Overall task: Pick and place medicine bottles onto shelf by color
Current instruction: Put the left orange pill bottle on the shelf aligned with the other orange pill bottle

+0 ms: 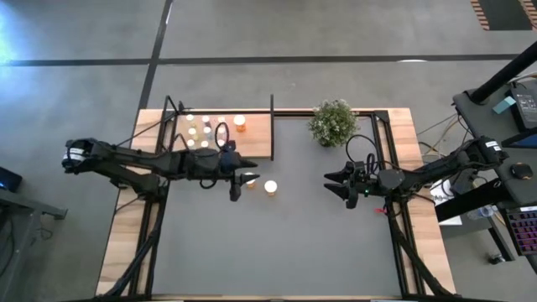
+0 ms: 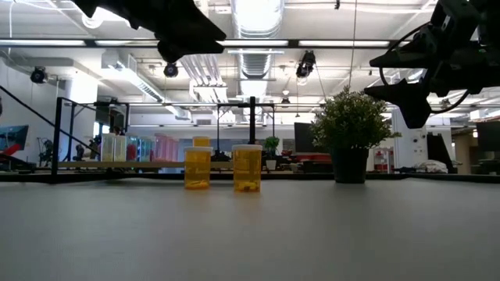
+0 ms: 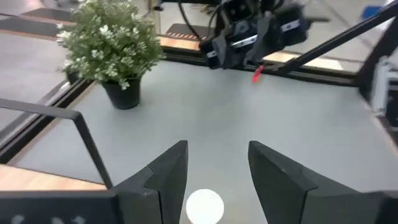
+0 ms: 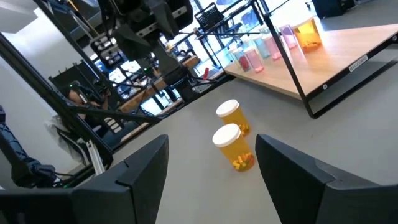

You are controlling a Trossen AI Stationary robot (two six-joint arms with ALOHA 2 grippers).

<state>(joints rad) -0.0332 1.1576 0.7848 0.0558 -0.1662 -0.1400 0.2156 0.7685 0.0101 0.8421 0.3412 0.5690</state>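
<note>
Left claw (image 1: 236, 183) hovers above the surface (image 1: 285, 243), fingers spread and empty. Between its fingers, the left wrist view shows a white cap (image 3: 204, 206); this belongs to one of two orange medicine bottles (image 2: 198, 167) standing upright on the surface. Judgement: the claw is lined up on this bottle for an angled grasp, not yet lowered.

The second orange bottle (image 1: 270, 187) stands just beside the claw, toward the right arm, apart from the first. Judgement: the gap between the two looks narrow, so a spread finger could nudge the neighbour on descent.

Right claw (image 1: 347, 186) hangs well apart across open surface, fingers wide, holding nothing; its wrist camera faces both bottles. It appears to be waiting.

Just behind the left claw lies the shelf (image 1: 256, 138), a light-wood board with black frame posts (image 1: 272, 126). Small bottles stand on it in rows; an orange one (image 1: 240, 123) sits at the row end toward the bare board. Judgement: that bare part is the likely spot for the orange pair; the posts at the shelf edge need clearing.

Potted plant (image 1: 333, 122) stands farther off, out of the path.
</note>
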